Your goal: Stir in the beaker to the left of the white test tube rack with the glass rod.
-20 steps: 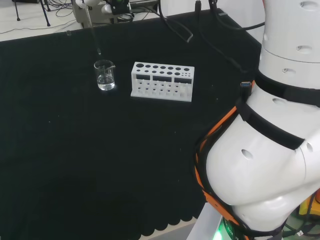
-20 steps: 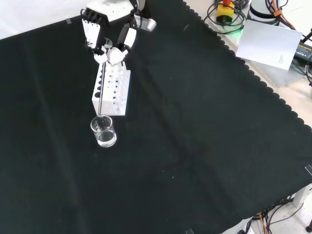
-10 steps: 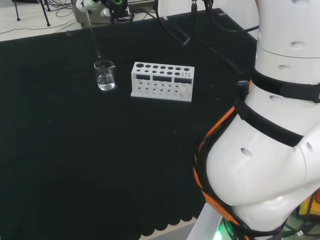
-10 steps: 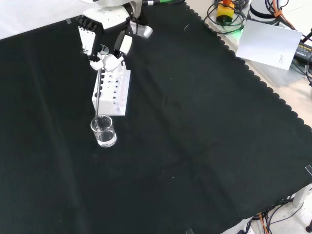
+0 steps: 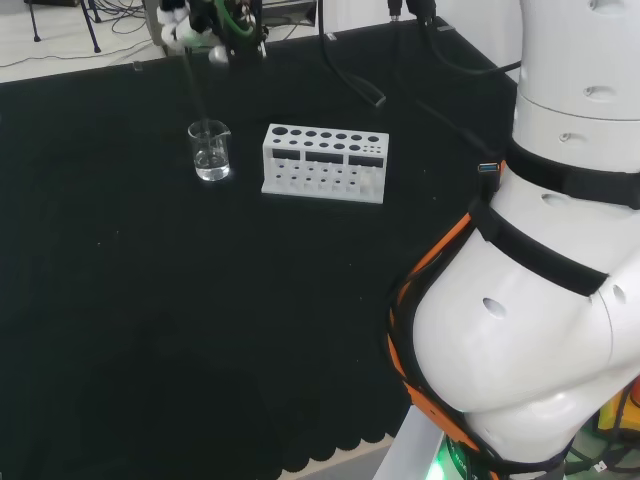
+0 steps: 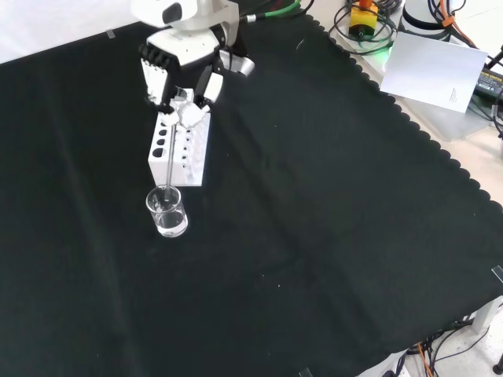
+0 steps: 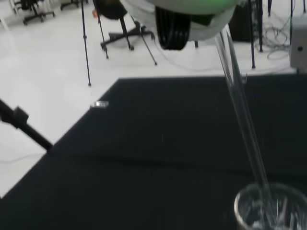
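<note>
fingers (image 6: 167,72) are pinching the glass rod (image 6: 168,165), tip dipping in the beaker (image 6: 167,212) below them; risk: sideways drag tipping it toward the rack (image 6: 181,149).

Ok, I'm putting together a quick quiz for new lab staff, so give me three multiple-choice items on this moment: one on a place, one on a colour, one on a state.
1. Where does the beaker stand in the head view?
A. Left of the test tube rack
B. Right of the rack
C. On top of the rack

2. What colour is the rack?
A. Red
B. White
C. Blue

3. What is the hand doing?
A. Lying flat on the cloth
B. Gripping the beaker
C. Pinching the glass rod, whose lower end is in the beaker

Answers:
1. A, the head view shows the beaker just left of the rack.
2. B, it stands out white against the black cloth.
3. C, the front view shows the fingers closed on the rod's top, and the wrist view shows its end inside the rim.
</note>
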`<state>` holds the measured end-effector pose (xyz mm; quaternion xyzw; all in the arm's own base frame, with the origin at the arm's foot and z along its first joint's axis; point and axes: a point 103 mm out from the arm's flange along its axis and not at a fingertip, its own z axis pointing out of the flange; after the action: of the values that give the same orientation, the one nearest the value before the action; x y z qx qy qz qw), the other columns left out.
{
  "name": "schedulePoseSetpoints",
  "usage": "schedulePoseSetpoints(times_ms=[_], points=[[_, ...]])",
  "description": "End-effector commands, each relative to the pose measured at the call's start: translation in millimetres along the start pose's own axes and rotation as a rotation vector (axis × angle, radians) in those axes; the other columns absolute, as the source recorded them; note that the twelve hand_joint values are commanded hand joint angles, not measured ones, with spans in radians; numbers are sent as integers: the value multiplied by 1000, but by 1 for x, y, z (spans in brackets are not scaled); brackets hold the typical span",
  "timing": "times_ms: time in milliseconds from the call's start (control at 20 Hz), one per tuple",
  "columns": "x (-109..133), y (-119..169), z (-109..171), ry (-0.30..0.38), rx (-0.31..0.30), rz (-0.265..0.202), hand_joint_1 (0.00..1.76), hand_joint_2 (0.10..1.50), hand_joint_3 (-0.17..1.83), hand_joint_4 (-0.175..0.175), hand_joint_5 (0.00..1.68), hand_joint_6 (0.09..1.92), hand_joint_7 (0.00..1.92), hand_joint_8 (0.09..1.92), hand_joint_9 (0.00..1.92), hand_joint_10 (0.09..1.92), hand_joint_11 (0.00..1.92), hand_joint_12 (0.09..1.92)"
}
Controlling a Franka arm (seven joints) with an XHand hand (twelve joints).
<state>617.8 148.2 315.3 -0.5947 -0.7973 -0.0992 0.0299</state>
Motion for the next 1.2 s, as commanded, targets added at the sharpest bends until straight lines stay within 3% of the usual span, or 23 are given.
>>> schedulePoseSetpoints(times_ms=[50, 300, 1200], points=[[5, 16, -13, -5, 27, -37, 1304, 775, 553, -175, 1096, 649, 1189, 1064, 1628, 913, 1550, 881], [7, 14, -2, -6, 51, -57, 1304, 774, 555, -175, 1096, 649, 1189, 1064, 1628, 914, 1550, 882], [-10, 35, 37, 9, 132, -52, 1304, 772, 559, -175, 1096, 651, 1189, 1066, 1628, 916, 1549, 886]])
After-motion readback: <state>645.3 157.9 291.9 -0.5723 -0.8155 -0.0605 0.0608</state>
